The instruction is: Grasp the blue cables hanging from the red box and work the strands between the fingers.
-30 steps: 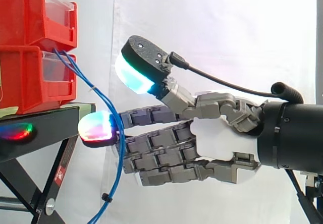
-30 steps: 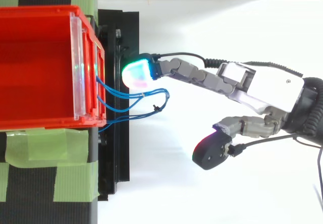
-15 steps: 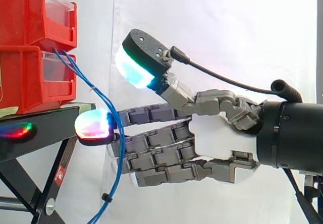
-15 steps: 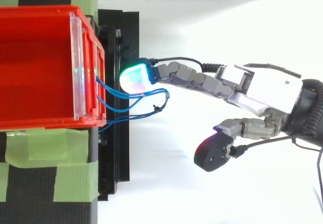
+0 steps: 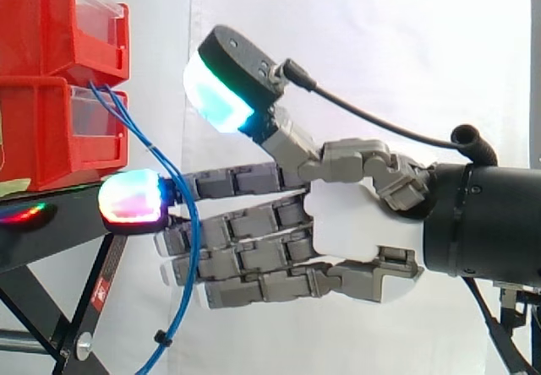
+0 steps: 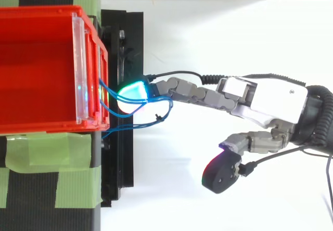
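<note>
Blue cables (image 5: 195, 244) are hanging top-to-bottom across the hand's (image 5: 355, 227) straight, open fingers, just behind the fingertips (image 5: 131, 199); the thumb is standing wide above.

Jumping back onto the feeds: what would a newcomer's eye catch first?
The hand, reaching in from the right with straight fingers: one fingertip glows red and blue near the red bins, the thumb tipped cyan above. Then the blue cables hanging from the bins, crossing just behind that fingertip.
</note>
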Robot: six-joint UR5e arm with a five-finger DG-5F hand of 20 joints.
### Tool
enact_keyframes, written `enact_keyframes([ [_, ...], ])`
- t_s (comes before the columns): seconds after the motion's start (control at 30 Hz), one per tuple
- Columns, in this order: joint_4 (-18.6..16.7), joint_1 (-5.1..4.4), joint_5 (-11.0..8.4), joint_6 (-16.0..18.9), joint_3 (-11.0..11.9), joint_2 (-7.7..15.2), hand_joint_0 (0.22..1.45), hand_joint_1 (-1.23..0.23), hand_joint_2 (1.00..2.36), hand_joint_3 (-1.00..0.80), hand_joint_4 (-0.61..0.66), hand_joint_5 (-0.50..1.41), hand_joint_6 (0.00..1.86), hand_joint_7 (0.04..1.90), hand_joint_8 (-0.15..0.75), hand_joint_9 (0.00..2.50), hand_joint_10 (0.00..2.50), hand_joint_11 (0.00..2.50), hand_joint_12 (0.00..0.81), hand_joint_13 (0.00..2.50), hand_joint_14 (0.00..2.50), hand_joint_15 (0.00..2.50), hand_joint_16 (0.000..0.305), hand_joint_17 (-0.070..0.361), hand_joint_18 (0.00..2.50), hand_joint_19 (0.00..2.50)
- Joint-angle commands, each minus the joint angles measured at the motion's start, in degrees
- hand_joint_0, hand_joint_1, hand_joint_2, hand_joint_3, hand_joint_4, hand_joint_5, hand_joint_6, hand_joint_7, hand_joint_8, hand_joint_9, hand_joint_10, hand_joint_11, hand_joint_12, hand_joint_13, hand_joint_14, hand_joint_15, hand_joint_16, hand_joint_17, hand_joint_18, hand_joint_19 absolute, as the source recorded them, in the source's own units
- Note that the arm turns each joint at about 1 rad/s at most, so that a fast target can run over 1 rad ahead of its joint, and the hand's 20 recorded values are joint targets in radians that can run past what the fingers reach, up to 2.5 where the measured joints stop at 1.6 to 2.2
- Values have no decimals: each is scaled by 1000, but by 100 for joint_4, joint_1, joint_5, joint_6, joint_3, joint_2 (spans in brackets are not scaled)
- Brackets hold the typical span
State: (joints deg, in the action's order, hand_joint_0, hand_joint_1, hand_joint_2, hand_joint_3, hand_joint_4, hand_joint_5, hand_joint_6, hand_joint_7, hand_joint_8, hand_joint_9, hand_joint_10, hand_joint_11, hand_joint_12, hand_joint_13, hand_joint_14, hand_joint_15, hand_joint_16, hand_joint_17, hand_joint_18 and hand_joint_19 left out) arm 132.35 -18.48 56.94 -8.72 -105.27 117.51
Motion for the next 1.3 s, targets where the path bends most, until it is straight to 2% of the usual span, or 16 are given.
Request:
enact_keyframes([
  [0.0, -306, 2, 71, 72, -3, 0, 626, -504, 1000, -1000, 154, -352, 6, 686, 282, 173, 0, 0, 353, 122, 5, 157, 67, 150, 8, 162],
  [0.07, -368, 2, 151, 134, -3, 0, 625, -526, 1000, -1000, 162, -329, 5, 670, 292, 210, 0, 0, 359, 159, 4, 132, 68, 153, 67, 123],
  [0.1, -368, 2, 186, 178, -3, 0, 626, -504, 1000, -1000, 154, -352, 6, 686, 281, 172, 2, 0, 353, 123, 4, 154, 67, 150, 12, 159],
  [0.3, -315, 2, 247, 521, -3, 0, 626, -527, 1000, -1000, 164, -327, 5, 670, 293, 212, 1, 0, 359, 161, 4, 129, 68, 153, 63, 131],
  [0.63, -201, 11, 309, 547, -3, 0, 628, -526, 1000, -1000, 163, -324, 6, 670, 294, 216, 0, 0, 358, 161, 4, 128, 68, 153, 65, 126],
  [0.8, 2, 29, 309, 573, -3, 0, 627, -526, 1000, -1000, 164, -325, 6, 670, 292, 214, 0, 0, 358, 161, 4, 132, 68, 153, 65, 125],
  [0.93, 256, 73, 379, 705, -12, 0, 627, -526, 1000, -1000, 164, -325, 5, 670, 293, 216, 1, 0, 358, 161, 4, 128, 68, 153, 65, 126],
  [1.27, 292, 116, 423, 705, -12, 0, 630, -526, 1000, -1000, 162, -325, 5, 670, 292, 219, 0, 0, 358, 161, 4, 129, 68, 152, 62, 125],
])
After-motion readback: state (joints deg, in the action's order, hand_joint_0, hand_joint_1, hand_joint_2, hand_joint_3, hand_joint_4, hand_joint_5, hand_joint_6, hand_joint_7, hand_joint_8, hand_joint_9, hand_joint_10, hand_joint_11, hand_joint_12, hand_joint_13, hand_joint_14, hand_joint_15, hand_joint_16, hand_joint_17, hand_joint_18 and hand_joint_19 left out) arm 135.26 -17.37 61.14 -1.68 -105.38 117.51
